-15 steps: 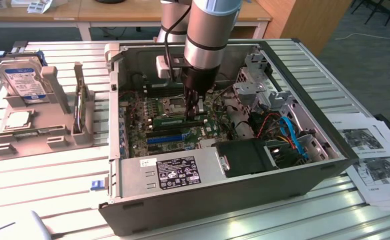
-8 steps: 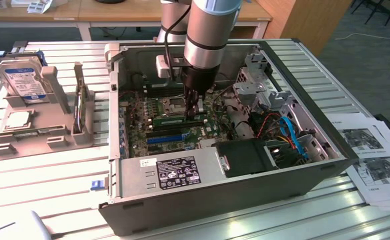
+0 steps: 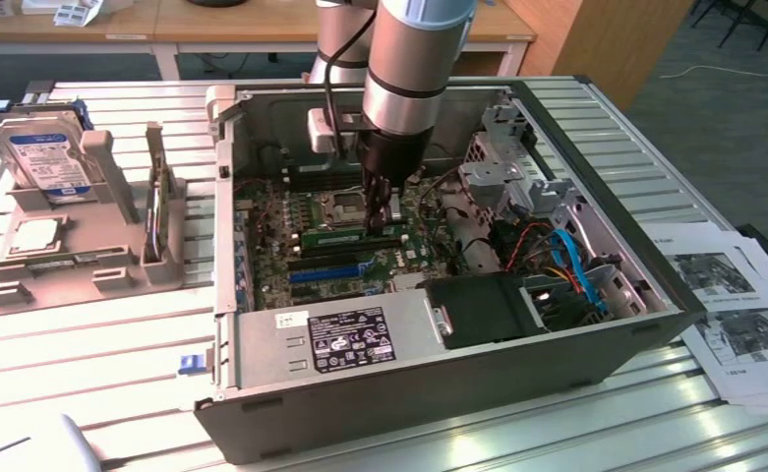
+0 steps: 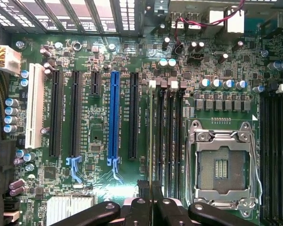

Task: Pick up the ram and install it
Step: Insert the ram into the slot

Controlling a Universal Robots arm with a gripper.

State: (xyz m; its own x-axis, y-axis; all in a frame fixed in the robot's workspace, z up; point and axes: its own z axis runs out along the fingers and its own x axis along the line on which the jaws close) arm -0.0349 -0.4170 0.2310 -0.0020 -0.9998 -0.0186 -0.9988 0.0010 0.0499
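The ram [image 3: 347,236] is a long green stick standing on edge on the motherboard inside the open computer case [image 3: 397,393], beside the CPU socket [image 3: 347,206]. My gripper [image 3: 381,218] reaches straight down into the case onto the ram's end nearer the exterior view's right. In the wrist view the ram [image 4: 153,127] appears edge-on as a thin line along the first of the black memory slots [image 4: 167,136]. The black fingers [image 4: 142,205] of my gripper [image 4: 152,190] are pressed together on that thin edge. Whether the ram is fully seated in the slot is unclear.
A blue expansion slot [image 4: 115,117] and black slots lie beside the memory slots. The CPU socket [image 4: 221,165] is bare. A silver hard drive [image 3: 49,157] with a blue label stands in a grey fixture [image 3: 82,265] at the exterior view's left. Papers [image 3: 738,305] lie at its right. Cables [image 3: 567,261] fill the case's right side.
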